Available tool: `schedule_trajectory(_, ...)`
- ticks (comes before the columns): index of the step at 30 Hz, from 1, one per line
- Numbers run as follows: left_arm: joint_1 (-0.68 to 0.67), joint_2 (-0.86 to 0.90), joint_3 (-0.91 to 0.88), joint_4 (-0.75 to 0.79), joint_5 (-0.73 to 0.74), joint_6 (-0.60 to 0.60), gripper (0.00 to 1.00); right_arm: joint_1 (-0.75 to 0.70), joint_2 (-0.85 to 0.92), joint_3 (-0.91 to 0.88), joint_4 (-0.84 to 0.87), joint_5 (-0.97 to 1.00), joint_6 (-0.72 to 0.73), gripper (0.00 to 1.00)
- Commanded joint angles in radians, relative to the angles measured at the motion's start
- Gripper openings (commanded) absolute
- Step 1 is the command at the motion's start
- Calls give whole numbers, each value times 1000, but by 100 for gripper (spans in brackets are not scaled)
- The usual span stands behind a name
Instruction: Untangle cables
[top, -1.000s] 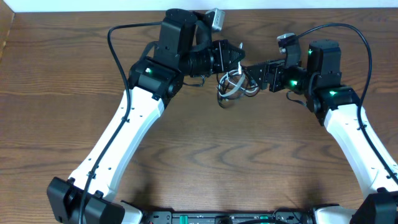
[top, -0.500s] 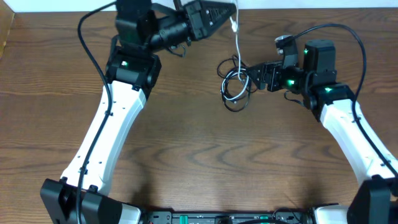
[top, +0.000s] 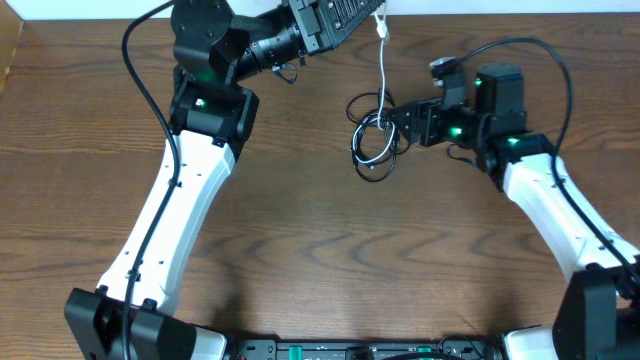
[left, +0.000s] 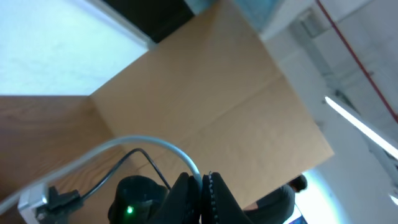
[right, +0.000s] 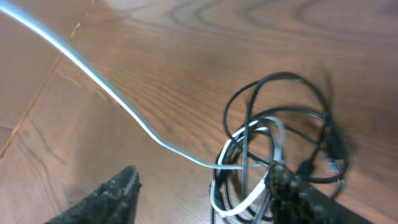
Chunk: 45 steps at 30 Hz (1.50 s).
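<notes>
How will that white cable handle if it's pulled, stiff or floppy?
Probably floppy: the white cable runs straight only where the left gripper draws it, and curls in the tangle. Likely to drag the black cable, whose loops cross it.

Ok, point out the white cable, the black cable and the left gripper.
white cable (top: 383, 70), overhead view, the stretched strand above the tangle.
black cable (right: 292, 76), right wrist view, top of its big loop.
left gripper (left: 204, 183), left wrist view, where its jaws meet.
</notes>
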<state>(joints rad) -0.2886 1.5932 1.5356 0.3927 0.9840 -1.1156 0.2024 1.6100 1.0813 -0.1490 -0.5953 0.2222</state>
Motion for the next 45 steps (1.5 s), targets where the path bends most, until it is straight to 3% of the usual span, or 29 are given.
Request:
schedule_trajectory(1,4,-19,15,-126,-66,133,7,36,38,15,20,28,4,55)
schedule_trajectory(6,4,-21,15,-554,-273,399,7,41,82,15,26,112,72,50)
schedule_trajectory(11,4,-21,15,-879,-526,554,7,45,133,15,27,123,81,47)
schedule_trajectory(23,4,-21,15,-1291,-1098,592,7,56,215,15,11,160,162,34)
schedule_trajectory(27,4,-21,15,-1356,-1173,602,7,60,215,15,16,160,178,33)
schedule_trajectory(35,4,-87,44,-1336,-1172,687,8,106,216,15,27,204,193,34)
schedule_trajectory(45,4,-399,98,-1194,-1181,697,8,159,216,16,107,166,188,43)
